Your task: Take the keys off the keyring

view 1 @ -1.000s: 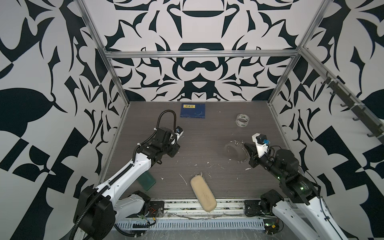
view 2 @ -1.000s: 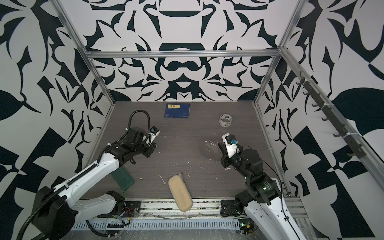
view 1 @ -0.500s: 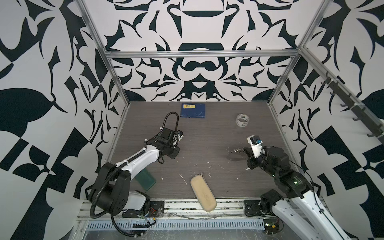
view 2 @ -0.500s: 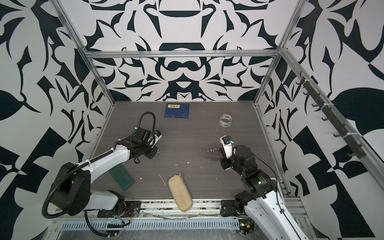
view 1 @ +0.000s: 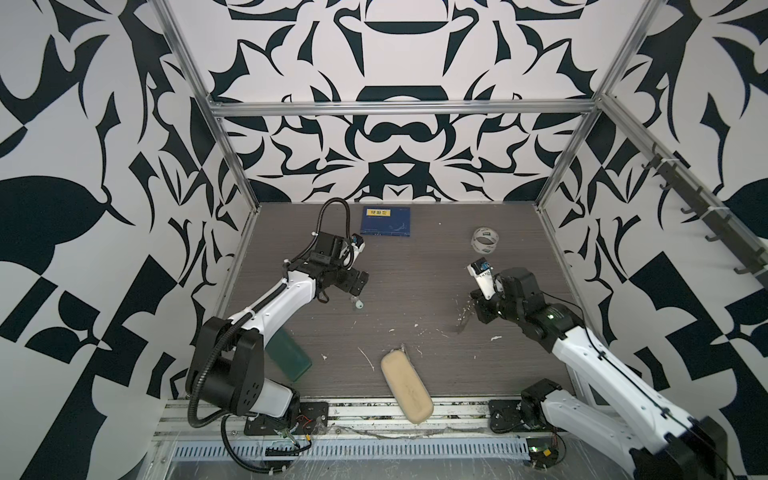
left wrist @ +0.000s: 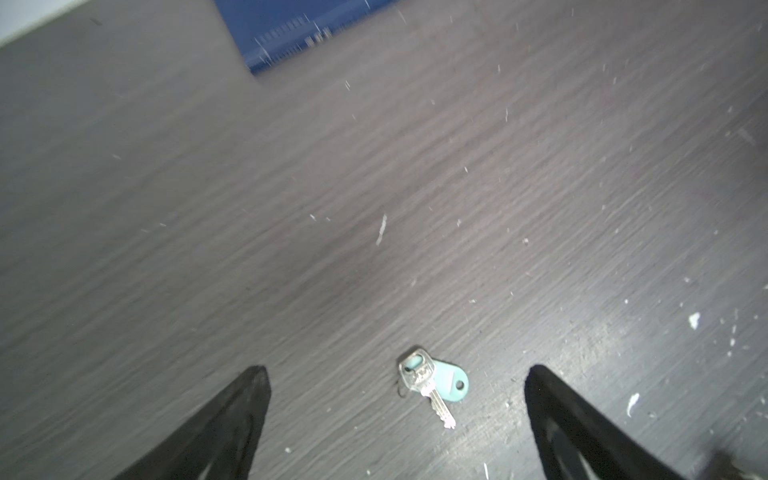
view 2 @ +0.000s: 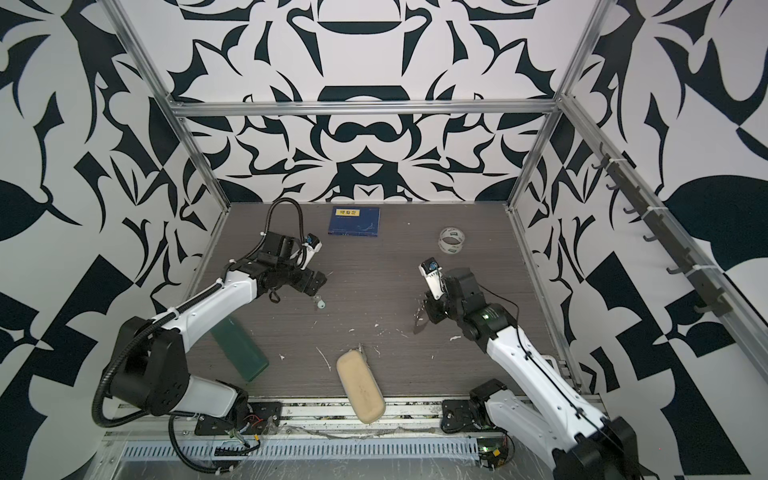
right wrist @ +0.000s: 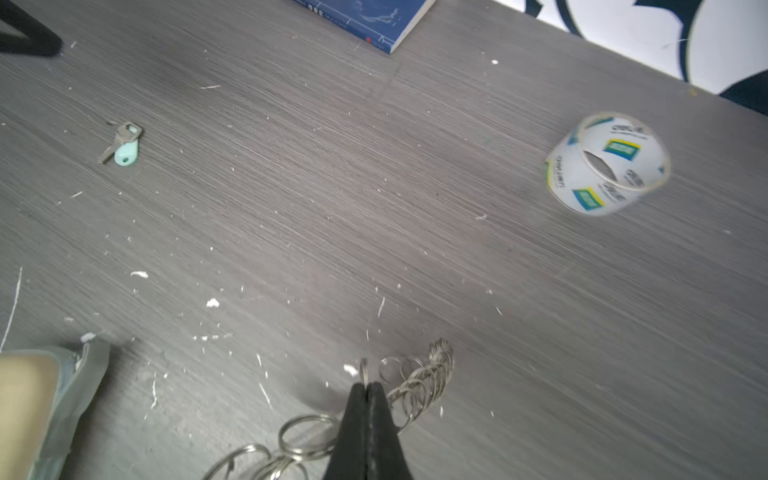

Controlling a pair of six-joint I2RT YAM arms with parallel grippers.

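The key (left wrist: pixel 432 386) lies free on the table (left wrist: pixel 374 166) between the wide-spread jaws of the nearer left gripper (left wrist: pixel 397 369), blade toward it. The right gripper (right wrist: pixel 368 386), well apart, pinches the keyring (right wrist: pixel 432 365).

The key (left wrist: pixel 428 388) lies flat on the grey bench (left wrist: pixel 374 187), alone and off the keyring. It is small and silvery with a toothed blade, and its head rests on a pale mint rounded tag with a hole at one end. A thin wire loop shows just beside the head. In a top view the key (view 1: pixel 358 305) sits left of the middle. The keyring (right wrist: pixel 419 384) is well apart from it, to the right. It is a chain of silvery wire rings with larger rings linked at one end, pinched between two dark fingers (right wrist: pixel 353 440) pressed together; whether it touches the bench cannot be told
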